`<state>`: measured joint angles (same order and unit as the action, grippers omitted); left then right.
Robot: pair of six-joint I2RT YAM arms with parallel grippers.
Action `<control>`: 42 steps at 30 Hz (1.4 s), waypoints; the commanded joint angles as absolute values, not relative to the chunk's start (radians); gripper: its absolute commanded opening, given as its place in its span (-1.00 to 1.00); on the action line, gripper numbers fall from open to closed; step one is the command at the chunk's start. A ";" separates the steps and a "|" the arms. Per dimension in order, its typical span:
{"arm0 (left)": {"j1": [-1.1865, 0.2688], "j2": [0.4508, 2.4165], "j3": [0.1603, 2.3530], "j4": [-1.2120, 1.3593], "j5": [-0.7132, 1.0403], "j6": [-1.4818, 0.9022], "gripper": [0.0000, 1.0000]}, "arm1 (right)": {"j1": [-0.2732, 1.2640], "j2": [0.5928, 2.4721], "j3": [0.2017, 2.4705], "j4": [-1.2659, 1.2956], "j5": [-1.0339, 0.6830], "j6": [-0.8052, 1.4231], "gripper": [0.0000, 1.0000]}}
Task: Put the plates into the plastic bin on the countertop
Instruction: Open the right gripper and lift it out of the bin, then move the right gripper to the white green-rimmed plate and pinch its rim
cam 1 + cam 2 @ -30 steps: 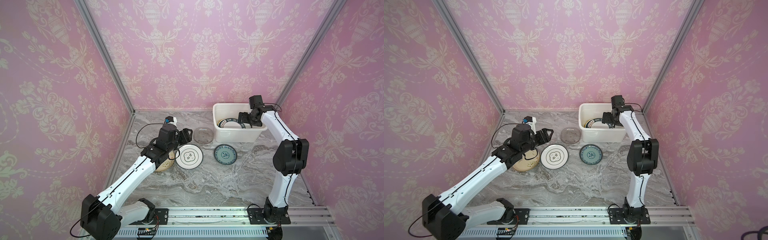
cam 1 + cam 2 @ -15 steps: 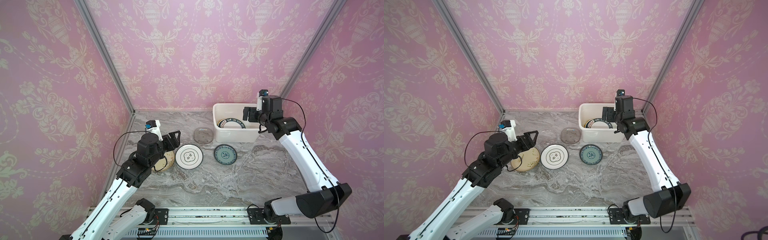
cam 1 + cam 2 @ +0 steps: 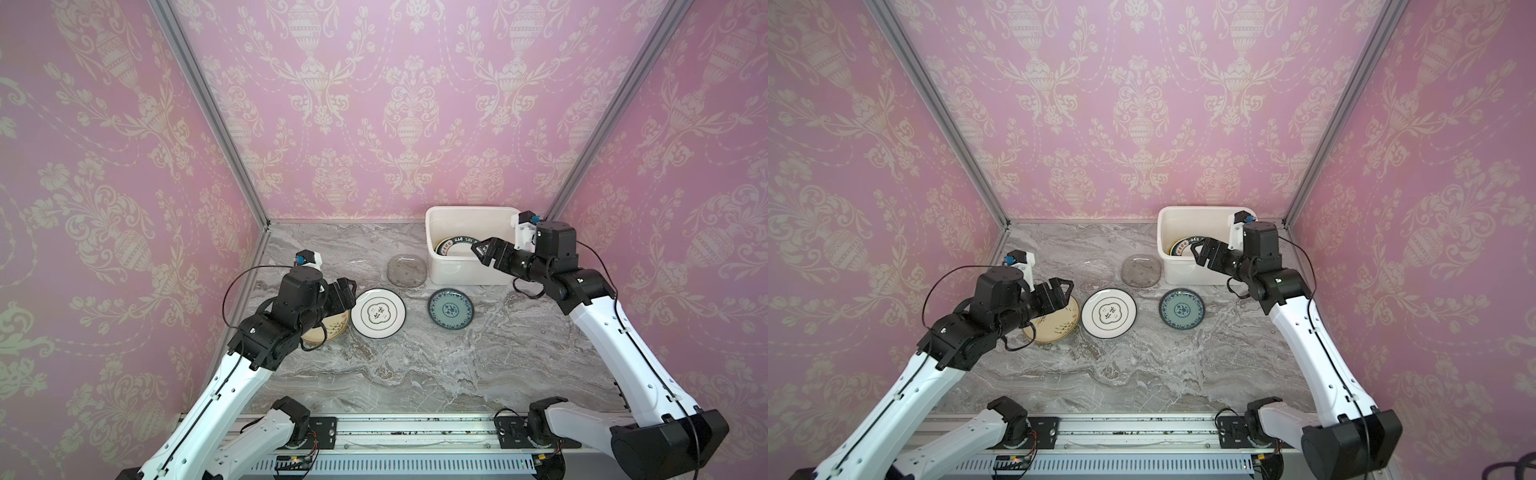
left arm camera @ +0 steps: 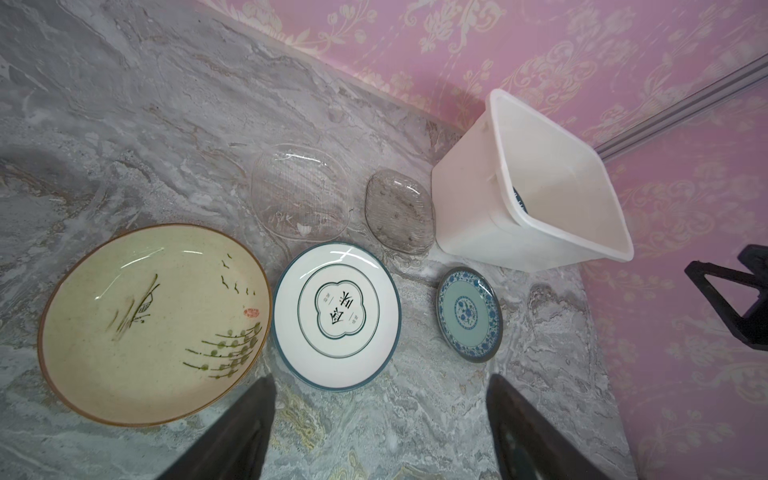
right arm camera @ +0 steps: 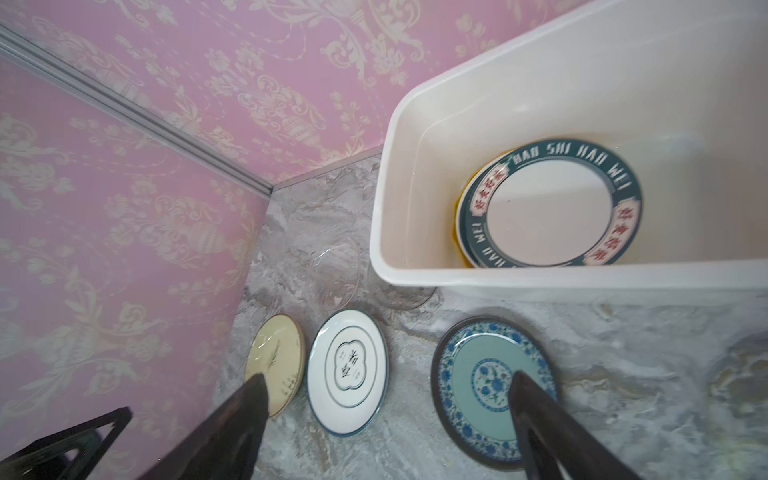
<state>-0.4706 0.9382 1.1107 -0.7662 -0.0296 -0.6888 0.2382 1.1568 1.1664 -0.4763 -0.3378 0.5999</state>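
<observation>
Both arms have pulled back since a sec ago: right end effector (image 3: 484,251) is out of the bin (image 3: 469,272) and hangs over its near rim; left end effector (image 3: 1063,289) has backed off and hovers by the cream plate (image 4: 153,324). Both sets of jaws are wide apart, nothing held. Lettered plate (image 5: 548,203) lies in the bin on a yellow plate (image 5: 456,220), only a sliver showing. Left on the bench (image 3: 415,365): cream, white plate (image 4: 336,311), teal plate (image 4: 469,313), two clear plates (image 4: 299,191). Risks imo: plates lie flat, so a finger can skid on the rim & shove instead of lift; cream/white rims nearly touch, so picking one nudges the other; clear ones are low-contrast, and one sits just beside the bin wall w/ little jaw room.
</observation>
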 commanded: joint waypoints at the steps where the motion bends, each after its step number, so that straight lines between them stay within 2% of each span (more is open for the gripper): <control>1: -0.453 0.997 1.158 -0.882 0.024 -0.670 0.65 | 0.337 1.121 1.068 -0.431 -0.426 0.793 0.85; 5: -0.438 1.032 1.137 -0.833 0.061 -0.754 0.64 | 0.485 1.108 0.939 -0.297 -0.358 0.939 0.84; 8: -0.434 1.019 1.080 -0.748 0.114 -0.840 0.64 | 0.558 1.138 0.844 -0.187 -0.332 1.028 0.76; 14: -0.434 0.979 0.997 -0.666 0.192 -0.941 0.62 | 0.648 1.337 0.809 -0.022 -0.367 1.097 0.57; 20: -0.433 0.944 0.988 -0.684 0.196 -0.947 0.62 | 0.667 1.538 0.870 -0.004 -0.380 1.090 0.25; 30: -0.433 0.912 0.947 -0.672 0.192 -0.965 0.62 | 0.672 1.738 0.904 0.049 -0.373 1.075 0.04; 42: -0.429 0.940 0.934 -0.664 0.202 -0.940 0.62 | 0.672 1.863 0.941 0.121 -0.396 1.085 -0.20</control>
